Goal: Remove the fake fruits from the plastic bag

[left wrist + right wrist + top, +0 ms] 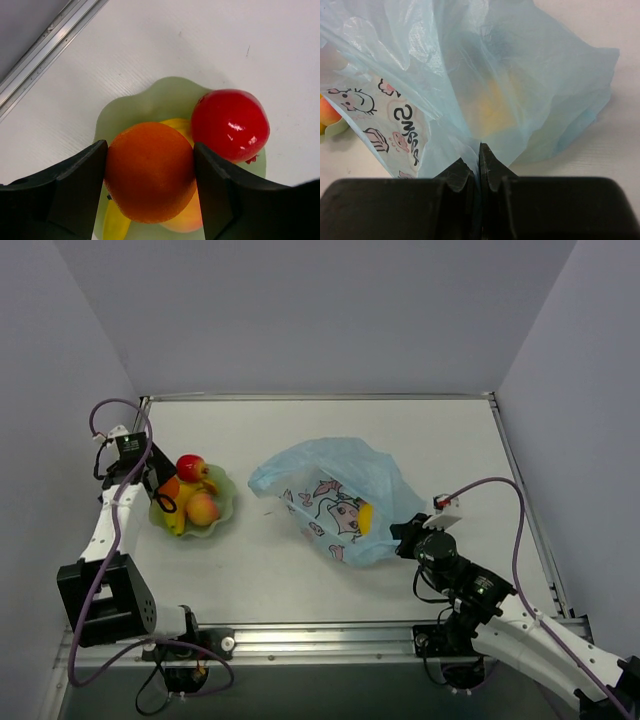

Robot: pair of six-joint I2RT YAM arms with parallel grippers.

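Observation:
My left gripper [163,496] is shut on the orange ball [150,172], its fingers [82,180] pressed on both sides, holding it just over the pale green plate [145,102]. On the plate lie a red apple [230,125], a yellow banana-like piece [115,225] and a peach-pink fruit [189,220]. The light-blue plastic bag [335,490] lies crumpled at the table's middle, with a yellow fruit [366,517] showing through it. My right gripper [479,156] is shut on a fold of the bag [520,70] at its near right edge [405,537].
The plate [226,502] sits at the left, about a hand's width from the bag. A metal rail [50,40] runs along the table's left edge. Grey walls close in the left, far and right sides.

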